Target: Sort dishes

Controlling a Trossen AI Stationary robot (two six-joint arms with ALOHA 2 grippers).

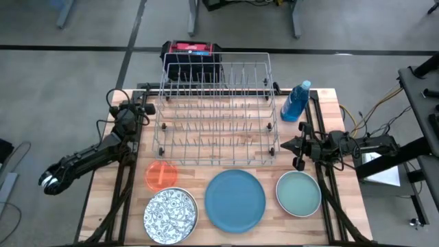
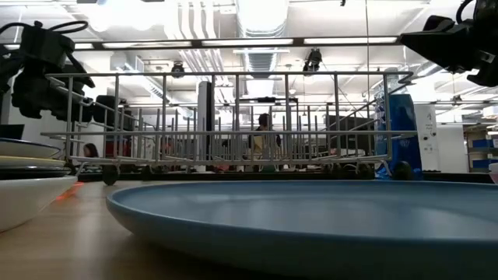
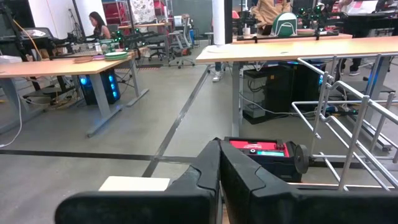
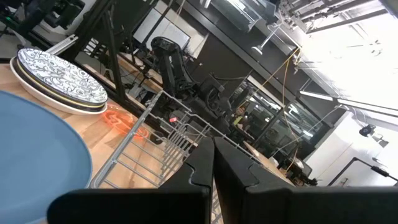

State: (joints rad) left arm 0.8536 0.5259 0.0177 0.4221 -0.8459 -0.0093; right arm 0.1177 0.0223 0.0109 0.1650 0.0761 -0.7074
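Four plates lie flat along the table's near edge: a small orange one point(image 1: 161, 174), a black-and-white patterned one point(image 1: 170, 210) on top of a stack, a large blue one point(image 1: 235, 199) and a teal-green one point(image 1: 299, 193). The right wrist view shows the patterned plate point(image 4: 59, 78), the orange plate point(image 4: 121, 118) and the blue plate point(image 4: 37, 168). My left gripper point(image 1: 146, 108) point(image 3: 219, 144) is shut and hovers at the wire rack's far left corner. My right gripper point(image 1: 285, 145) point(image 4: 213, 144) is shut and hovers by the rack's near right corner, above the teal plate's far side.
A wire rack point(image 1: 216, 110) fills the table's middle and far part. A blue spray-type bottle point(image 1: 296, 101) stands at its right. A red and black box point(image 1: 193, 49) sits beyond the far edge. People sit at desks in the room behind.
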